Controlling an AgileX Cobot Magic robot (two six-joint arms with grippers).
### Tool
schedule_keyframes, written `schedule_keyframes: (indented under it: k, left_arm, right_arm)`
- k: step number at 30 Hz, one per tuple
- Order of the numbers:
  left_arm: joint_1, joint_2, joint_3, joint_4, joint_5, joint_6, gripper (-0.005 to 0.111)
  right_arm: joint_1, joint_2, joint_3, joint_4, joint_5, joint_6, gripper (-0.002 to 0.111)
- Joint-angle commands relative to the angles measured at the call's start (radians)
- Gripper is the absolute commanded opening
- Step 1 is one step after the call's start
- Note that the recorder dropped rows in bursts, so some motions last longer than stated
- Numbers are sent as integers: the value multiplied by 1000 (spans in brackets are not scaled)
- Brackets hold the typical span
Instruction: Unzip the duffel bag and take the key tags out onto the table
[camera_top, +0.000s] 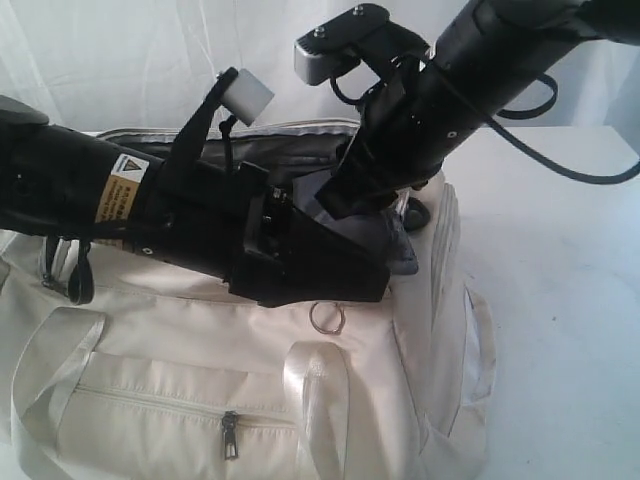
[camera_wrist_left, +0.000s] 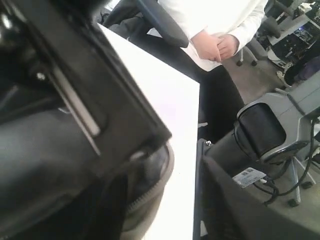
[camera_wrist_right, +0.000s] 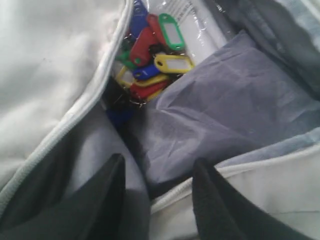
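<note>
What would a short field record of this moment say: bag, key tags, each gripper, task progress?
bag: duffel bag on the table, main zip open, grey lining showing; front pocket zipped shut
key tags: key tags inside the bag, next to a clear-wrapped packet, not gripped
right gripper: right gripper open, empty, in the opening, short of the tags
left gripper: left gripper at the rim of the opening; jaws hidden, state unclear
progress: bag unzipped; tags not yet out
</note>
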Motion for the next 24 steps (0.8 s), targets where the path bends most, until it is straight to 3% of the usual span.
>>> schedule_keyframes:
  k: [1,12,19,24]
  left_arm:
    - [9,-58,5,1,10,2,50]
    - [164,-222,5,1,31,-1,50]
    - [332,-316,5,1,140,-1,50]
    - [450,-383,5,1,190,-1,50]
  right_arm:
    - [5,5,2,13,98,-71,38]
    - [5,5,125,49,144,-104,38]
    - [5,1,142,250,311,-229,38]
    - [5,1,142,277,311,-230,38]
